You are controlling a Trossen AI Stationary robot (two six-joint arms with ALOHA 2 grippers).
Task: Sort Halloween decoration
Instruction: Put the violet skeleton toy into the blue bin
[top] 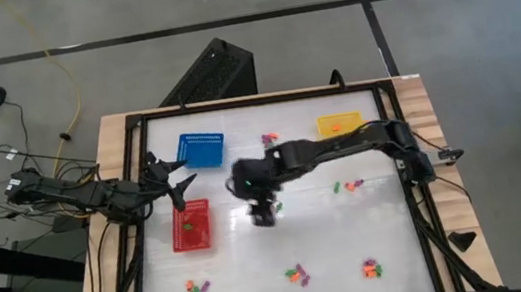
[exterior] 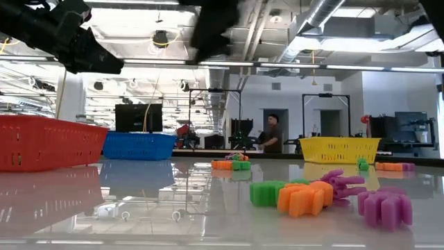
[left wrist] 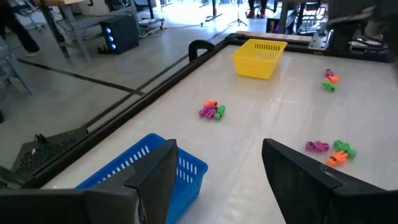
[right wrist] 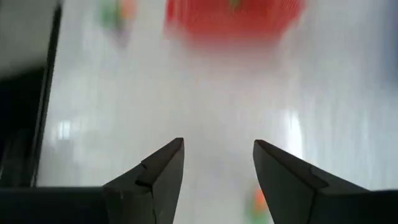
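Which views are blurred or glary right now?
Right wrist view: smeared, red basket just a blur beyond the open right gripper. Low view: glossy table mirrors the baskets, near trinkets soft. High and left wrist views: mostly sharp.

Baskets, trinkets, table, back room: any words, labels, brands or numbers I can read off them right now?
None can be read.
Red basket, blue basket, yellow basket: plain mesh, no label showing.
Trinkets: no markings visible.
Table: no print or sign on it.
Room behind the table, low view: screens and equipment too far off to show any text.
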